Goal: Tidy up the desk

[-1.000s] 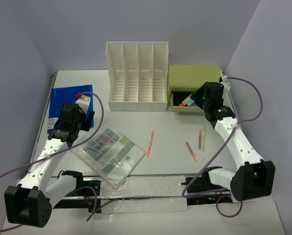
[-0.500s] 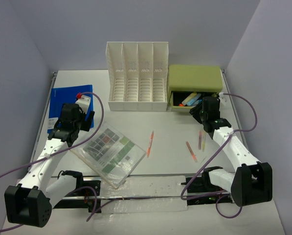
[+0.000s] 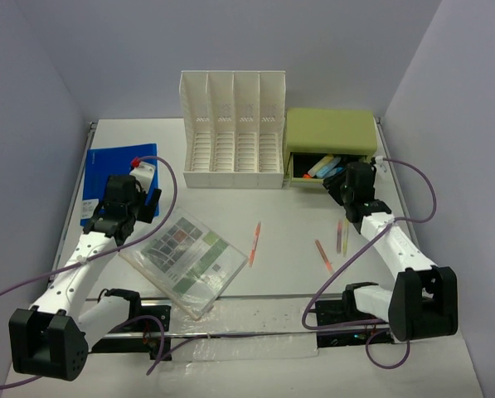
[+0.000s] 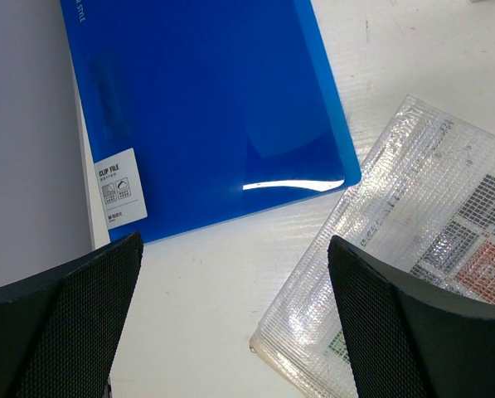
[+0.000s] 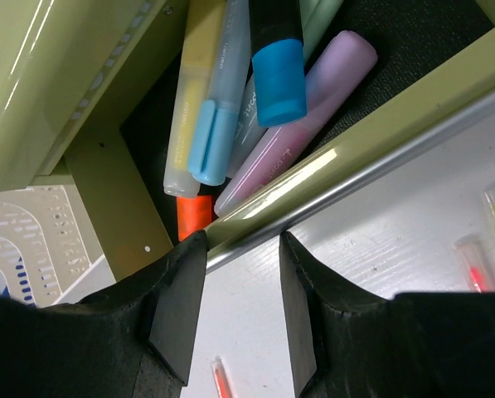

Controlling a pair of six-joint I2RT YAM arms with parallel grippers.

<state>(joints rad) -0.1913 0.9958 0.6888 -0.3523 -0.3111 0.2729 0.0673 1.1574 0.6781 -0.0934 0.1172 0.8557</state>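
White right arm [image 3: 392, 245] reaching to green drawer box [image 3: 328, 133], right pincer [image 5: 240, 249] narrowly parted, left pincer [image 4: 235, 245] wide over blue folder [image 4: 206, 108]

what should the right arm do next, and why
Likely draw the right gripper back from the green drawer and lower it over the pens lying just in front. Its fingers are apart and empty at the drawer's front lip, markers already sit inside, while the pens lie loose on the desk.

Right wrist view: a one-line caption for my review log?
Open right pincer at the front lip of the green drawer, highlighters piled inside, loose pens on the desk.
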